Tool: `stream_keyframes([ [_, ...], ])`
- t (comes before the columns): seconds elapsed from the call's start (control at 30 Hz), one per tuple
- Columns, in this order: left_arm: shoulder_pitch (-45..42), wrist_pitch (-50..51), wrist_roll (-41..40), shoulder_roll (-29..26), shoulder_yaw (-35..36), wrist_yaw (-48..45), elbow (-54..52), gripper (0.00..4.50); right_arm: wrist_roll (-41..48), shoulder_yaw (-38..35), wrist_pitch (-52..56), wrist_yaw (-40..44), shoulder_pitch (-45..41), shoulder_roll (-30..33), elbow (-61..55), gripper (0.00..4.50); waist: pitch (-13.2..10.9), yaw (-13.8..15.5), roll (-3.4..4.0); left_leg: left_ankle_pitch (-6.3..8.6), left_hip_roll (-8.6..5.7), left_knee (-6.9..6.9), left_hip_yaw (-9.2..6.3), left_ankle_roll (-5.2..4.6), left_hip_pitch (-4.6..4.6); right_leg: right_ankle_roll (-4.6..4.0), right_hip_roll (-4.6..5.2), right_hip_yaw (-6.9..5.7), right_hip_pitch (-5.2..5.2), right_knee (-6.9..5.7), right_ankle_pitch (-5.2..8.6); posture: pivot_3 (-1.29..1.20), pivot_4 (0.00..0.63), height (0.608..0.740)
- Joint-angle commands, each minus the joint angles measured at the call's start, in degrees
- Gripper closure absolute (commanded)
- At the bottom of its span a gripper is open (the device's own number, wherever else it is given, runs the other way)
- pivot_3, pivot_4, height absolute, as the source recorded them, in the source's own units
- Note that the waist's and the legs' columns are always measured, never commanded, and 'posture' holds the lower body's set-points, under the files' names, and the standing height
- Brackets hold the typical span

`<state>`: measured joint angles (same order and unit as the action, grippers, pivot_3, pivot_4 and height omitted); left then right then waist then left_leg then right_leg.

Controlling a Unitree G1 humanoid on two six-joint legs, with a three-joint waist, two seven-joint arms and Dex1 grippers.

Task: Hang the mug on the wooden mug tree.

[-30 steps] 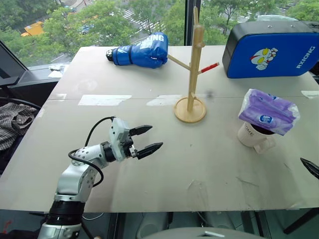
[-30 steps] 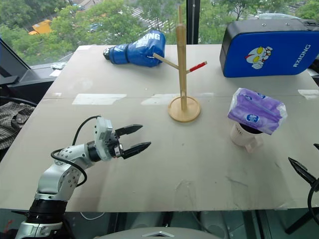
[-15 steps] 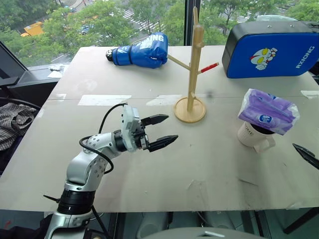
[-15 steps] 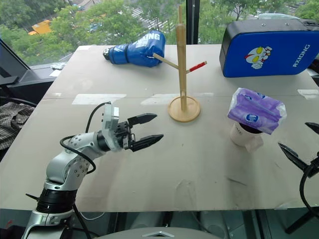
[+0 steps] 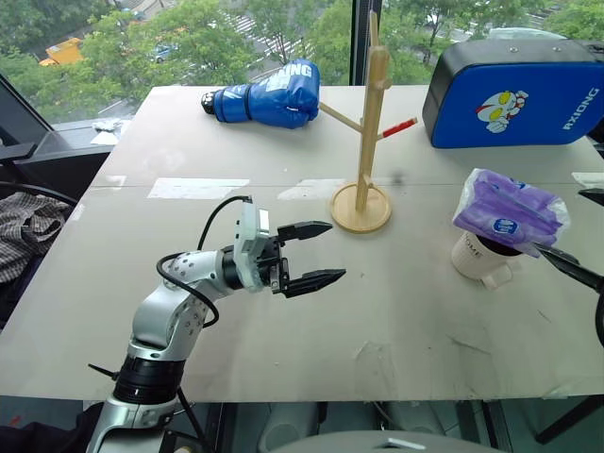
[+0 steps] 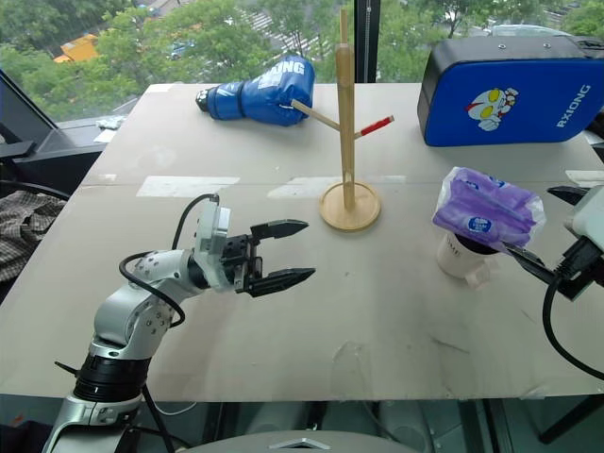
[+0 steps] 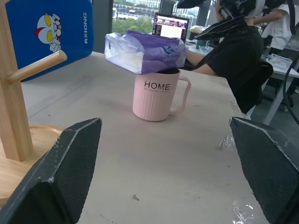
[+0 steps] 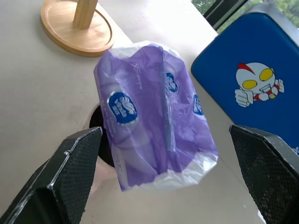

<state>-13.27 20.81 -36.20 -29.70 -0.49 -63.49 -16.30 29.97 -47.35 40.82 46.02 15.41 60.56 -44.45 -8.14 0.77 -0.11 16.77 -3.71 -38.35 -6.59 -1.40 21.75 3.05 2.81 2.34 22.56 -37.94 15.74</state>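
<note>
Nearest the front edge of the table (image 5: 283, 349), the left gripper (image 5: 319, 253) hovers over the left half, its two black wedge-shaped fingers spread apart with nothing between them, pointing across toward the right side. Since a second ago it has risen and slid toward the table's middle. At the right edge the right gripper (image 6: 538, 236) has come up into view, its black fingers wide apart and empty, just beside the purple tissue pack (image 5: 510, 212).

The mug (image 7: 156, 95) stands upright near the right edge, about midway from front to back: pale, ribbed ceramic, a loop handle, and "HOME" in small dark letters. The soft, crinkled plastic tissue pack lies across its mouth, covering the opening. The mug has not moved.

Further in, close to the table's centre, stands the wooden mug tree (image 5: 364, 142), a pale smooth pole on a round disc base, with thin angled pegs, one red-tipped. It carries nothing.

The tabletop is matte grey board with taped seams and scuffs. At the back edge lie a glossy blue boxing glove (image 5: 269, 94) and, in the back right corner, a padded blue pad (image 5: 514, 90) with a cartoon figure. Beyond them are windows onto green trees.
</note>
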Motion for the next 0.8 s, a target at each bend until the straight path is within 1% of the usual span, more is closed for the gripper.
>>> stream_keyframes([
  [0.03, 0.2, -1.0, -1.3, -0.2, 1.1, 0.1, -2.9, 0.0, -1.2, 1.2, 0.2, -0.4, -2.3, 1.4, 0.2, 0.07, 0.0, 0.0, 0.0, 0.0, 0.0, 0.0, 0.0, 0.0, 0.0, 0.0, 0.0, 0.0, 0.0, 0.0, 0.0, 0.0, 0.15, 0.74],
  [0.33, 3.0, -0.8, -5.0, -0.5, 2.3, -1.2, -6.1, 0.0, -4.0, 6.8, 1.9, -0.4, -4.9, 2.6, 1.1, 0.07, 0.0, 0.0, 0.0, 0.0, 0.01, 0.0, -0.01, 0.0, -0.01, 0.0, 0.0, 0.0, 0.0, -0.01, 0.0, 0.0, 0.15, 0.74],
  [0.53, 5.1, -1.7, -5.1, -0.9, 2.4, -1.6, -6.9, 0.0, -4.9, 8.7, 2.1, 1.4, -5.6, 3.7, 1.7, 0.07, 0.0, 0.0, 0.0, 0.0, 0.01, 0.0, 0.0, 0.0, 0.0, 0.0, 0.0, 0.0, 0.01, 0.01, 0.0, 0.0, 0.15, 0.74],
  [0.63, 5.9, -2.6, -4.7, -0.8, 2.4, -1.6, -6.7, 0.0, -7.0, 9.8, 1.1, 2.0, -5.1, 4.1, 2.4, 0.07, 0.0, 0.0, 0.0, 0.0, 0.01, 0.01, -0.02, 0.0, 0.0, 0.0, 0.0, -0.01, 0.01, 0.0, 0.0, 0.0, 0.15, 0.74],
  [0.8, 8.1, -4.0, -4.4, -0.8, 2.0, -1.4, -7.7, 0.0, -12.4, 13.8, -2.8, 2.6, -4.5, 5.4, 4.7, 0.07, 0.0, 0.0, 0.0, 0.0, 0.01, 0.01, 0.0, 0.0, 0.0, 0.0, 0.01, 0.0, 0.01, 0.02, 0.0, 0.0, 0.15, 0.74],
])
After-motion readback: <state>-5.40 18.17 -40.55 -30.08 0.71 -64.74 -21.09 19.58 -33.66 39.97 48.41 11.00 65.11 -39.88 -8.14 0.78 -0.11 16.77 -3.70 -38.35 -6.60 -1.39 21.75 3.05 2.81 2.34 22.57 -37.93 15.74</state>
